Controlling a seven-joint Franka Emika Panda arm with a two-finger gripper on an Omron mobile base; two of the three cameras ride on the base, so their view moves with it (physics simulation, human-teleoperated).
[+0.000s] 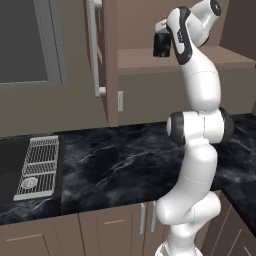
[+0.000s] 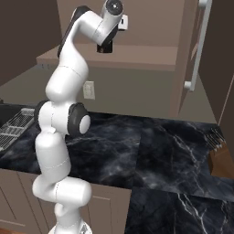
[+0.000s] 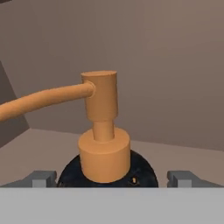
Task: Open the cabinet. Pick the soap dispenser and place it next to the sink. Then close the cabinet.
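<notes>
My tool [image 3: 112,178] is up inside the open cabinet [image 1: 165,62], at shelf level. Jaws are spread fully wide, one fingertip [image 3: 41,178] on each side of the dispenser [image 3: 103,144], and I can't see either one touching it, so nothing is gripped. The dispenser stands upright on the shelf [image 3: 175,155], dead centre between the fingertips and right in front of the tool: black body low, orange pump top above, spout running off to the left in the hand view. In the left base view I see the dispenser's dark body [image 1: 163,44] against the shelf edge, with the open door [image 1: 100,50] and its bar handle [image 1: 95,47] off to its left. The sink [image 1: 12,170] with its grid rack [image 1: 37,167] sits well below and far left of the tool, set in the dark marble tabletop [image 1: 120,165].
</notes>
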